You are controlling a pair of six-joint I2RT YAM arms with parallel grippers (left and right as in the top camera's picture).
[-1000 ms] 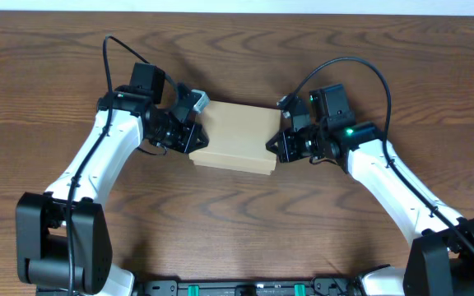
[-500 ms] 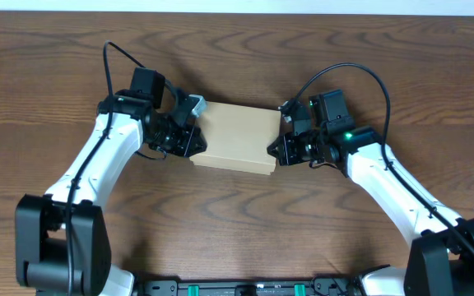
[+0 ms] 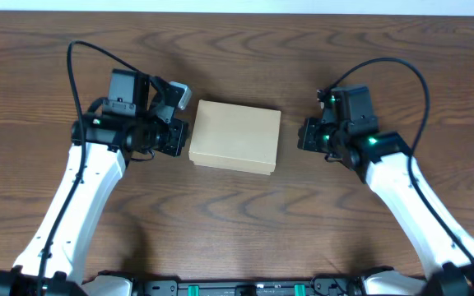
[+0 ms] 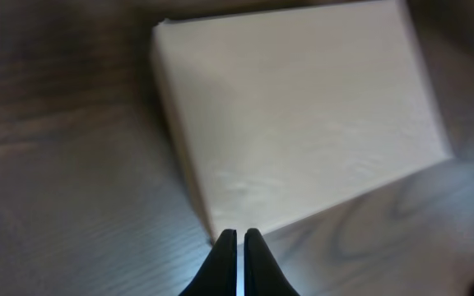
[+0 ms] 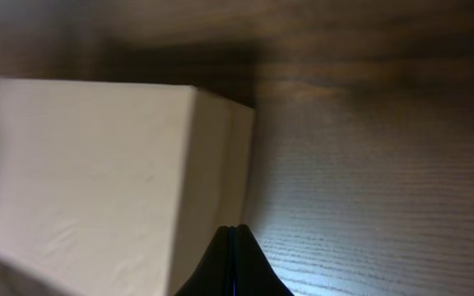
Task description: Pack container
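Observation:
The container (image 3: 235, 136) is a tan cardboard box lying flat on the wooden table with its lid shut. It also shows in the left wrist view (image 4: 303, 115) and in the right wrist view (image 5: 97, 173). My left gripper (image 3: 179, 136) is shut and empty, just left of the box and apart from it; its fingertips (image 4: 237, 234) sit near the box's corner. My right gripper (image 3: 304, 136) is shut and empty, a short way right of the box; its fingertips (image 5: 233, 230) are beside the box's side wall.
The dark wooden table (image 3: 237, 222) spreads all round the box. A pale strip runs along the table's far edge (image 3: 237, 6). The arm bases stand at the near edge.
Both grippers have drawn back outward from the box's two ends, left arm to the left, right arm to the right. The box now lies alone at the same slant as before.

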